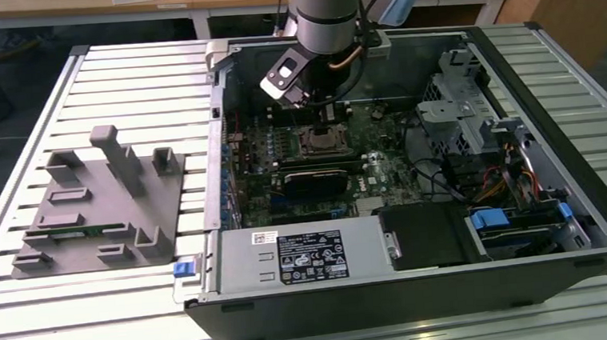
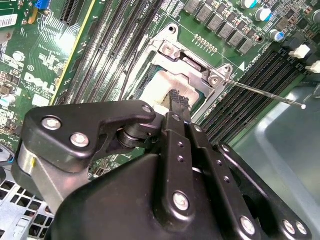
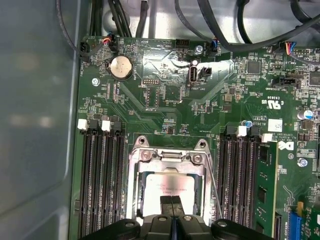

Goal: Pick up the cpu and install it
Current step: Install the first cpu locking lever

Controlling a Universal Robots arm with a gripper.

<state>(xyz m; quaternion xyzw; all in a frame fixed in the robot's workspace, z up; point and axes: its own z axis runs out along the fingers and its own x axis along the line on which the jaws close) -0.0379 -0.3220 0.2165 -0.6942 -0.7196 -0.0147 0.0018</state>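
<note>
The cpu point(image 3: 167, 186), a small square chip with a pale silvery top, lies flat inside the metal socket frame point(image 3: 167, 156) on the green motherboard point(image 3: 165, 100). My gripper point(image 3: 171, 204) is right over it, fingers pressed together with nothing between them, their tips at or just above the chip's top. In the second wrist view the black fingertips point(image 2: 179, 100) cover part of the cpu point(image 2: 157, 92), and the thin socket lever point(image 2: 265, 92) sticks out sideways. In the exterior view the gripper point(image 1: 328, 128) reaches down into the open computer case point(image 1: 564, 224) above the socket point(image 1: 323, 143).
Dark memory slots point(image 3: 100, 185) run along both sides of the socket. A drive cage point(image 1: 471, 118) with cables and a labelled silvery-grey power supply point(image 1: 309, 254) crowd the case. A grey plastic holder point(image 1: 92, 209) stands on the slatted table point(image 1: 126, 78) at the exterior view's left.
</note>
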